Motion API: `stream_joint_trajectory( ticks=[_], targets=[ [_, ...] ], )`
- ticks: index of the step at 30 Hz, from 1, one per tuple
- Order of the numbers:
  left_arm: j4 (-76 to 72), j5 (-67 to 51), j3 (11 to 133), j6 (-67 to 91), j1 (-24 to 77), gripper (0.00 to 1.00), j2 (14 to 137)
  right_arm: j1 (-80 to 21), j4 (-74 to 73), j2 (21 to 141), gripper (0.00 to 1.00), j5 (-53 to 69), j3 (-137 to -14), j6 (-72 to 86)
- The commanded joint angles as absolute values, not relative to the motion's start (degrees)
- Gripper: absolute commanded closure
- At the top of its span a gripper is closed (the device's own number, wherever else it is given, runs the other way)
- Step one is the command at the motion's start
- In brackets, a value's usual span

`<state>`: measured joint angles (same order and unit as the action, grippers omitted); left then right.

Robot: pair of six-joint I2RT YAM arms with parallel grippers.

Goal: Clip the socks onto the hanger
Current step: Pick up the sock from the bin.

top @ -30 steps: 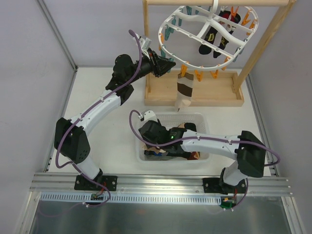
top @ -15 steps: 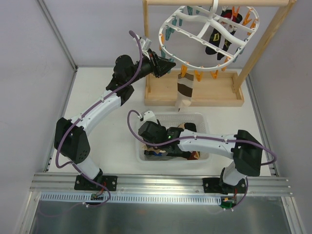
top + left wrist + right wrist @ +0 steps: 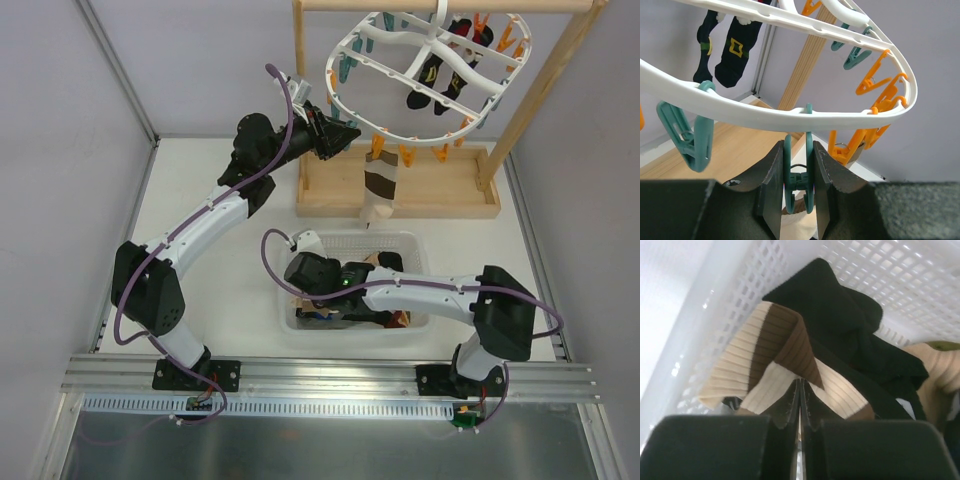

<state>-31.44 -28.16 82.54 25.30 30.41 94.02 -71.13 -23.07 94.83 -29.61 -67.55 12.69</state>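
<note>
right hand (image 3: pixel 800 390) inside basket (image 3: pixel 405 239), at its left end; socks (image 3: pixel 785 340) at its fingertips; hanger (image 3: pixel 345 105) behind, overhead; left hand (image 3: pixel 799 150) under hanger's left rim, either side of a peg (image 3: pixel 799 175)

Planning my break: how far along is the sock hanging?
Done: black socks and one brown-striped sock hang on the white oval hanger. In hand: left claw squeezes a teal peg; right claw is shut above a second striped sock in the white mesh basket. Left: clipping it, then remaining socks.

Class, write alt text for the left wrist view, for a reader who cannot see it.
The left hand pinches a teal peg that hangs from the white hanger. Orange pegs dangle along its rim at right; two black socks hang at upper left.
</note>
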Motion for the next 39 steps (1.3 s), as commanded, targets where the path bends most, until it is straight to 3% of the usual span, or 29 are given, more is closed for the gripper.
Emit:
stream_joint_trajectory(
  ticks=[1, 8, 11, 12, 15, 32, 39],
  targets=[
    [-28.48, -30.32, 80.68, 23.29, 30.67, 1.00, 91.14, -71.37, -26.54, 87.55, 0.99, -33.05, -66.02, 13.71],
    [-28.65, -30.24, 80.51, 23.47, 30.67, 1.00, 91.23, -70.84, -21.97, 77.26, 0.97, -26.46, -59.32, 13.35],
    [-28.83, -30.06, 80.42, 23.64, 30.67, 1.00, 91.32, -71.28, -23.99, 79.70, 0.75, -26.19, -62.39, 13.97],
    [-28.83, -30.15, 80.42, 23.73, 30.67, 1.00, 91.32, -72.15, -23.82, 80.76, 0.62, -27.32, -63.01, 13.89],
    [-28.92, -29.80, 80.42, 23.82, 30.67, 1.00, 91.32, -73.56, -24.60, 85.42, 0.49, -29.52, -66.78, 14.67],
    [-29.00, -30.76, 79.45, 23.38, 30.67, 1.00, 90.97, -74.44, -25.75, 100.89, 0.51, -40.25, -75.84, 19.60],
    [-29.09, -30.41, 78.58, 22.68, 30.67, 1.00, 90.09, -74.36, -29.70, 102.05, 0.62, -42.36, -75.33, 20.65]
  ],
)
